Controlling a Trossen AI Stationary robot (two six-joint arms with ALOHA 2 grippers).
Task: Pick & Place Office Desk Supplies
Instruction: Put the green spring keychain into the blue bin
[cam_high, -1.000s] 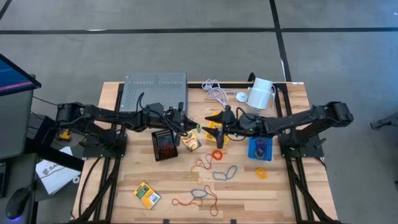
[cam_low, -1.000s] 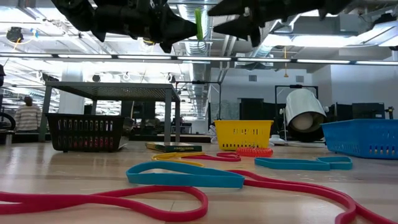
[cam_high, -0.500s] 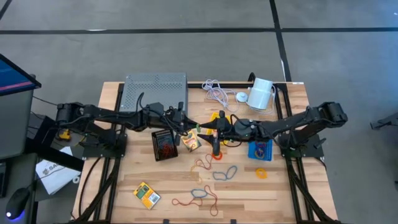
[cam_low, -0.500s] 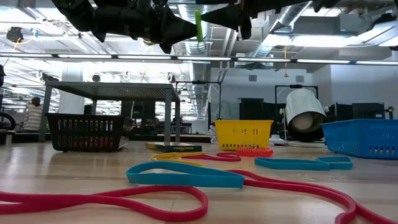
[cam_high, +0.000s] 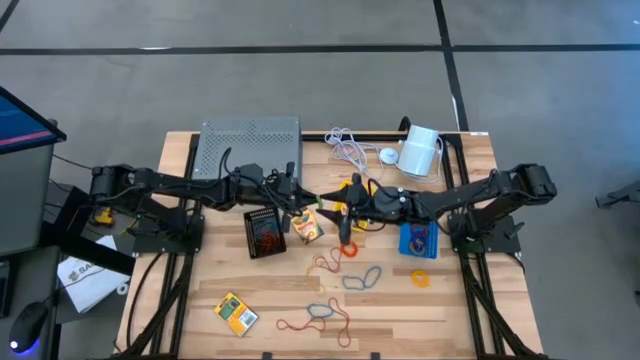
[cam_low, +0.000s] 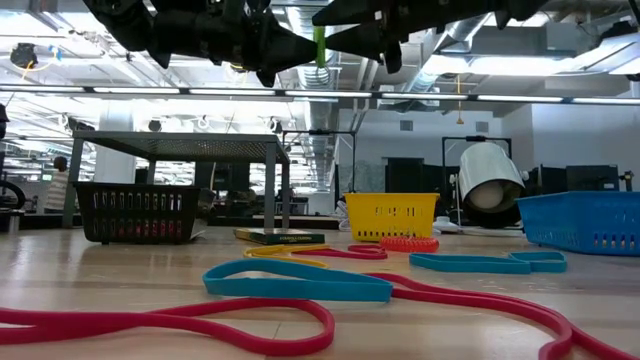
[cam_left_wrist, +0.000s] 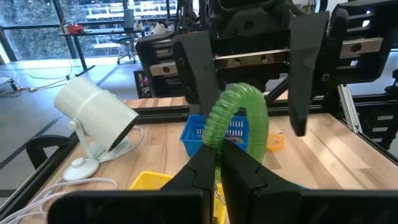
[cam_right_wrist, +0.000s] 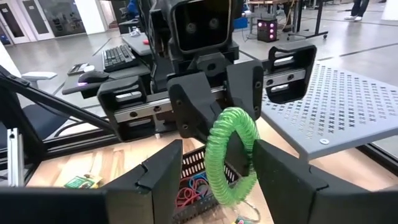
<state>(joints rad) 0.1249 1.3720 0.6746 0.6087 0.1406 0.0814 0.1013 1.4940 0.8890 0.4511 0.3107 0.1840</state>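
The left end effector is pressed together on a green coiled band, holding it in the air above the middle of the desk. The right end effector faces it nose to nose, its fingers spread on either side of the green loop, not pinching it. In the high view the two meet just at 1 o'clock of a crayon box, with the black bin at 9 o'clock of that box, the yellow bin under the right arm, and the blue bin at 3 o'clock. Loose rubber-band loops lie toward 6 o'clock, and a second crayon box lies near 7 o'clock.
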